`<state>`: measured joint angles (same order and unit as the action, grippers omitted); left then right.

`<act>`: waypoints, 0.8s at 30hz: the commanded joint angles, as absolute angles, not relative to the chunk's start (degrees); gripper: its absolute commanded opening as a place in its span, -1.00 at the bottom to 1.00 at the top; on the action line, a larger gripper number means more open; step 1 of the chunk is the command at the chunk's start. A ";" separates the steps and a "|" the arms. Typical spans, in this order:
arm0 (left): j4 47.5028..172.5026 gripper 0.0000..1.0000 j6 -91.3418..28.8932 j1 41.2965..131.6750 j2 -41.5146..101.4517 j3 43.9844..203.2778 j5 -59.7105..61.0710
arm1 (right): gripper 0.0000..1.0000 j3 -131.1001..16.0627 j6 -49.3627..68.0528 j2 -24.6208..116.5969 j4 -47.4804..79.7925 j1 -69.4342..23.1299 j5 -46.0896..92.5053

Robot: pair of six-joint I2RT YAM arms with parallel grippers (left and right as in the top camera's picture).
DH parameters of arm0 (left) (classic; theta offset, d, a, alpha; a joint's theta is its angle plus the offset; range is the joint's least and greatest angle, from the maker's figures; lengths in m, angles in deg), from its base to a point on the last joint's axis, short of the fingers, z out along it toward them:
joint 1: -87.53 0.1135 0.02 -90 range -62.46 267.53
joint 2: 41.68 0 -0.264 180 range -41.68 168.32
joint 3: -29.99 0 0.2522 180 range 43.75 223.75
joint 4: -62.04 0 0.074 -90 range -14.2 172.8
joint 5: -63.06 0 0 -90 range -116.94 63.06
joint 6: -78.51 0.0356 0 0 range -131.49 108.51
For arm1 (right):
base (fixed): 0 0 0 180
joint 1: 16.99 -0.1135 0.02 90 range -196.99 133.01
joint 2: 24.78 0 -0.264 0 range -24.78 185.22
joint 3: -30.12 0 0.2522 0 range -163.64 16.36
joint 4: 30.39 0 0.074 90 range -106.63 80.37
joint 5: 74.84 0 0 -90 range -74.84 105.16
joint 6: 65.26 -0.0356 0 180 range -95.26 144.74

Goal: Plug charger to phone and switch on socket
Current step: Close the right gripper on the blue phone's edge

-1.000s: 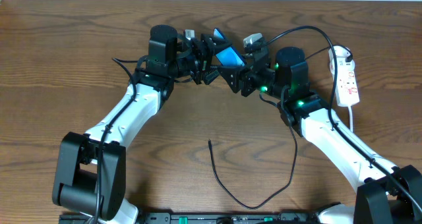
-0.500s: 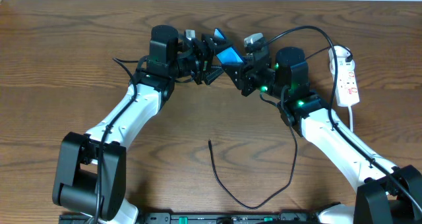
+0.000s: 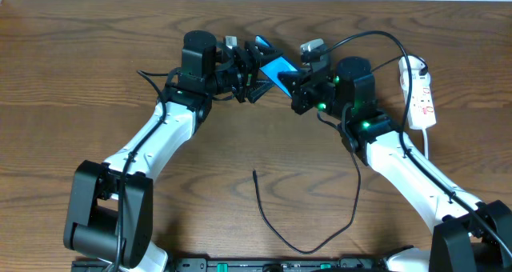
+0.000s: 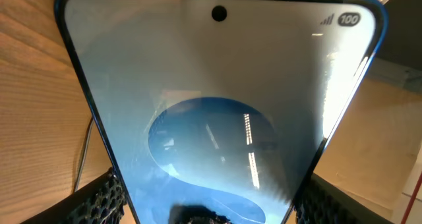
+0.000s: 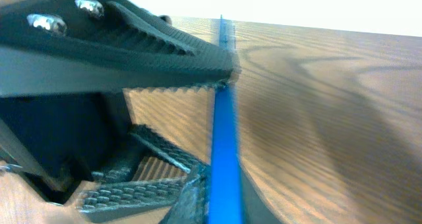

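The phone (image 3: 277, 66), its screen lit blue, is held off the table at the back between both arms. My left gripper (image 3: 257, 69) is shut on its two long edges; in the left wrist view the phone (image 4: 217, 105) fills the frame, with a ribbed finger (image 4: 99, 199) against each side. My right gripper (image 3: 294, 80) is shut on the phone's right end, where the phone (image 5: 224, 138) shows edge-on as a thin blue line between the jaws. The charger (image 3: 302, 251) lies loose in a curve on the table in front. The socket (image 3: 422, 96) lies at the far right.
A thicker black cable (image 3: 376, 37) arcs from the right wrist back along the right arm. The left gripper's ribbed finger (image 5: 132, 46) crosses the top of the right wrist view, close to the phone's edge. Wooden table (image 3: 80, 80) all around.
My right gripper has closed from open onto the phone's end. The phone has shifted slightly. The left arm and the charger have stayed put.
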<state>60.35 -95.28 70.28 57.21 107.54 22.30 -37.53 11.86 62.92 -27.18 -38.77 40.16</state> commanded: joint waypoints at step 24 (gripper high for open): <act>59.79 0.81 -95.14 70.56 55.62 109.47 25.49 | -0.98 -38.71 10.53 62.87 -25.60 -37.50 39.00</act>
<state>60.38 -95.49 70.13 57.19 107.54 22.82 -37.53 11.77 62.96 -26.10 -38.53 40.92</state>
